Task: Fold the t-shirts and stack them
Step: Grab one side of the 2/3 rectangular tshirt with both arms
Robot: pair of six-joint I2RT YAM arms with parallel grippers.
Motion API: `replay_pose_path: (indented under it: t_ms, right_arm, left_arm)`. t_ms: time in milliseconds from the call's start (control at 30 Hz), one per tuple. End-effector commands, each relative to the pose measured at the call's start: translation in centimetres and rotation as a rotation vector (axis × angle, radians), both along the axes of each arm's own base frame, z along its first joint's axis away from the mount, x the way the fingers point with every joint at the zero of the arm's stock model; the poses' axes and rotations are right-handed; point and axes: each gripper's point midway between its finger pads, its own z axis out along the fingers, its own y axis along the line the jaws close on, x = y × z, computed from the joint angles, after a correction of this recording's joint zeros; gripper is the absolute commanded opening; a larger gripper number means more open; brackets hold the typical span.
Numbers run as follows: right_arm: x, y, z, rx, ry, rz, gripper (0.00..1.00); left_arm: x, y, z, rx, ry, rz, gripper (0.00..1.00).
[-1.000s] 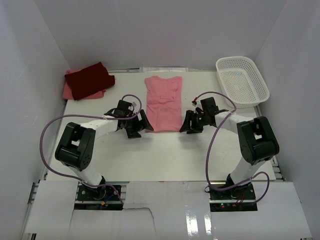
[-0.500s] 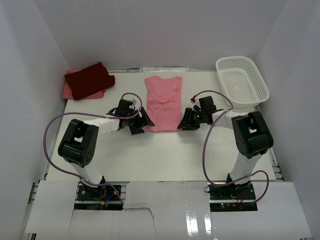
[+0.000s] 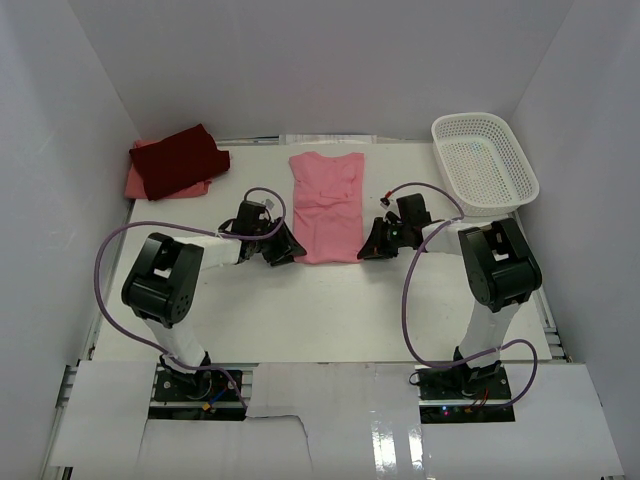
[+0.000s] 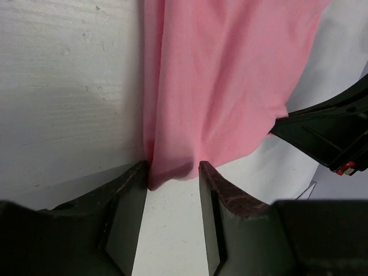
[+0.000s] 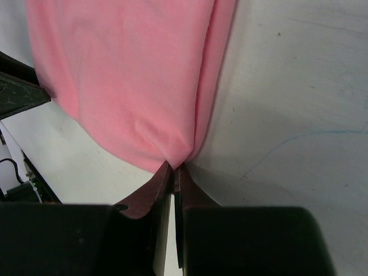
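A light pink t-shirt (image 3: pixel 325 205), folded into a long strip, lies flat mid-table. My left gripper (image 3: pixel 288 246) is at its near left corner. In the left wrist view the jaws stand apart with that corner (image 4: pixel 172 167) between the fingertips (image 4: pixel 133 187), unpinched, so the left gripper (image 4: pixel 172 175) is open. My right gripper (image 3: pixel 366 248) is at the near right corner, and the right gripper (image 5: pixel 173 168) is shut on that cloth corner (image 5: pixel 172 152). A dark maroon t-shirt (image 3: pixel 178 158) lies folded on a salmon pink t-shirt (image 3: pixel 145 186) at the back left.
A white mesh basket (image 3: pixel 484 160) stands at the back right. White walls close in the table on three sides. Purple cables loop from both arms over the table. The other gripper's dark body (image 4: pixel 328 129) shows at the right of the left wrist view.
Both grippers have slid inward to the pink shirt's near corners. The right jaws have shut on the cloth. The left jaws have narrowed around their corner.
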Motion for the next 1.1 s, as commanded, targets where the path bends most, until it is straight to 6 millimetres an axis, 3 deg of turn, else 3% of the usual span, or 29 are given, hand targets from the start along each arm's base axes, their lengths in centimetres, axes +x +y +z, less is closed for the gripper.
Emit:
replay_pose_path:
  t_ms: [0, 133, 300, 333, 367, 400, 467, 567, 600, 633, 667, 733, 767, 867, 933, 1067]
  right_arm:
    - [-0.5, -0.5, -1.2, -0.044, 0.012, 0.001, 0.08]
    - [-0.5, -0.6, -1.0, -0.048, 0.006, 0.001, 0.08]
    - [-1.3, -0.8, -1.1, -0.057, 0.015, 0.022, 0.08]
    - [-1.5, -1.0, -1.1, -0.062, 0.01, 0.03, 0.08]
    - [-1.8, -1.0, -1.0, -0.064, 0.004, 0.037, 0.08]
    - [-3.2, -1.5, -1.2, -0.078, 0.03, 0.044, 0.08]
    - [-4.7, -1.9, -1.4, -0.089, 0.035, 0.068, 0.08]
    - [-8.5, -2.7, -1.7, -0.099, 0.073, 0.099, 0.08]
    - [-9.4, -2.8, -1.0, -0.092, 0.057, 0.104, 0.08]
    - [-11.5, -3.4, -1.8, -0.102, 0.094, 0.11, 0.08]
    - [-12.4, -3.2, -0.8, -0.084, 0.076, 0.116, 0.08]
    - [-15.4, -4.0, -1.5, -0.095, 0.125, 0.123, 0.08]
    - [-16.3, -4.2, -1.4, -0.098, 0.134, 0.121, 0.08]
    - [-17.8, -4.9, 0.3, -0.084, 0.093, 0.108, 0.08]
    - [-18.9, -5.2, 1.1, -0.079, 0.115, 0.118, 0.08]
    - [-18.4, -4.8, 5.1, -0.054, 0.043, 0.137, 0.08]
  left_arm:
    - [-3.9, 3.0, -6.4, 0.172, 0.176, 0.02, 0.52]
    - [-3.9, 3.1, -7.1, 0.187, 0.191, 0.006, 0.31]
    - [-4.4, 2.6, -7.2, 0.171, 0.196, -0.053, 0.22]
    - [-4.7, 2.5, -7.0, 0.163, 0.197, -0.069, 0.16]
    - [-5.1, 2.5, -6.9, 0.158, 0.194, -0.094, 0.03]
    - [-6.3, 2.4, -6.8, 0.152, 0.226, -0.123, 0.0]
    - [-7.9, 2.3, -6.3, 0.153, 0.236, -0.168, 0.0]
    - [-12.1, 2.0, -5.6, 0.152, 0.277, -0.223, 0.0]
    - [-13.6, 1.8, -5.4, 0.156, 0.298, -0.232, 0.0]
    - [-14.5, 1.8, -5.2, 0.153, 0.304, -0.234, 0.0]
    - [-16.5, 1.8, -5.0, 0.148, 0.311, -0.257, 0.0]
    - [-18.3, 1.5, -4.4, 0.128, 0.339, -0.254, 0.0]
    - [-20.1, 1.3, -4.6, 0.132, 0.359, -0.284, 0.0]
    - [-22.5, 0.5, -3.4, 0.097, 0.38, -0.298, 0.0]
    - [-22.6, 0.1, -2.3, 0.082, 0.361, -0.288, 0.0]
    - [-21.4, 0.5, -0.1, 0.138, 0.32, -0.249, 0.0]
